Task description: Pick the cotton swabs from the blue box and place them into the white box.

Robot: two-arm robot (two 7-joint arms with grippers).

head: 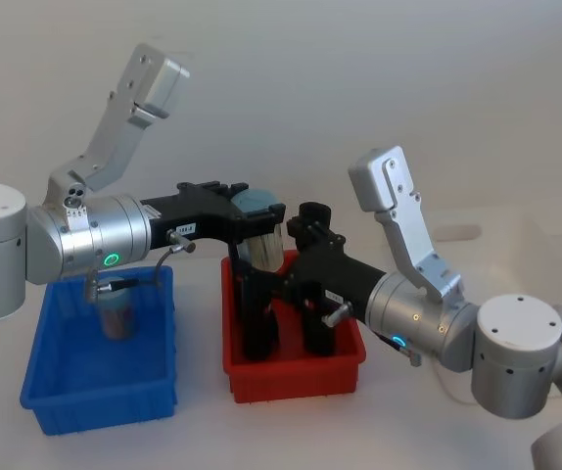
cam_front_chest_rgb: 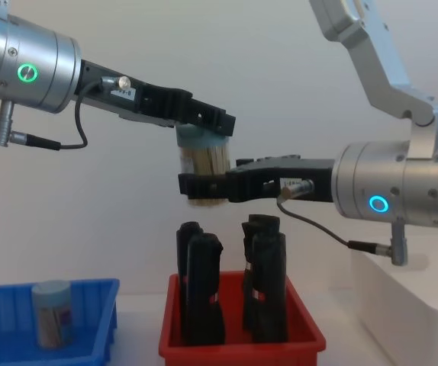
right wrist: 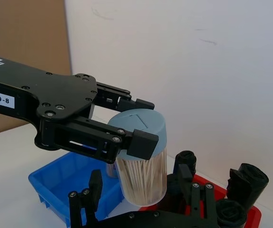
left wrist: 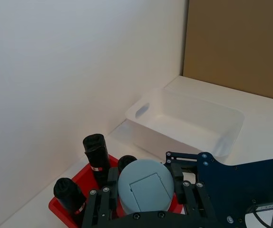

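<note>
A clear jar of cotton swabs (cam_front_chest_rgb: 202, 166) with a pale blue lid (left wrist: 145, 190) hangs in the air above the red bin. My left gripper (cam_front_chest_rgb: 201, 126) is shut on the jar's lid end. My right gripper (right wrist: 142, 197) is open, its fingers (right wrist: 94, 190) straddling the jar's lower part with a gap on each side. A second jar of cotton swabs (head: 117, 313) stands upright in the blue box (head: 66, 397) at the left. The white box (left wrist: 170, 137) lies beyond the red bin, on the right side (cam_front_chest_rgb: 406, 301).
The red bin (head: 296, 380) sits between the blue and white boxes, holding several tall black objects (cam_front_chest_rgb: 201, 293) that stand upright just below the held jar. A white wall runs close behind the table.
</note>
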